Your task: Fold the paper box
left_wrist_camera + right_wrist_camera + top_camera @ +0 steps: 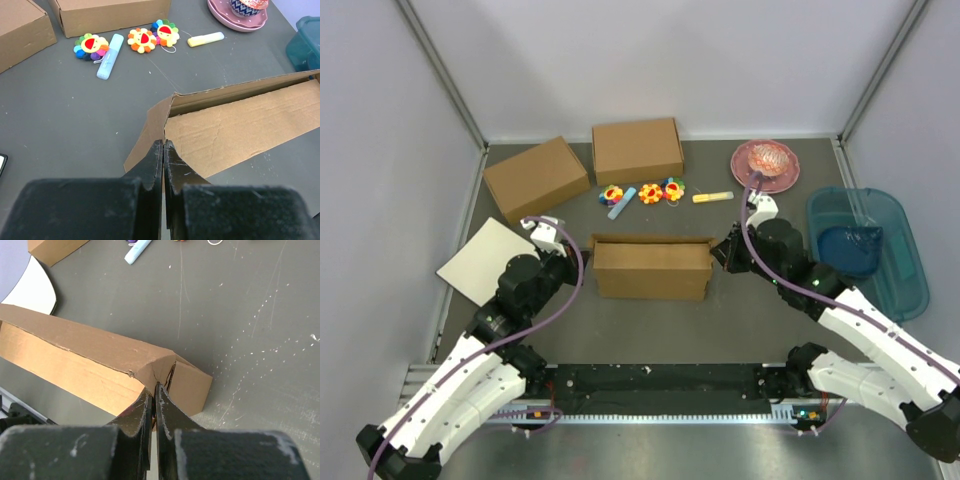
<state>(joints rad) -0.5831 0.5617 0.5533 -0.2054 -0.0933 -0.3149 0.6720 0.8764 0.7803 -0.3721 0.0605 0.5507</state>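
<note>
Paper box: centre of table, between both arms. Largely formed into a shallow rectangle; end corners look loose, and lid tuck cannot be told.
Left gripper: jaws pressed together, pinching the left end wall.
Right gripper: the same at the right corner.
Likely remaining: securing the ends.

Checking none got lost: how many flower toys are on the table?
3 flower toys beyond the paper box: one left of the blue highlighter, two side by side right of it.
</note>
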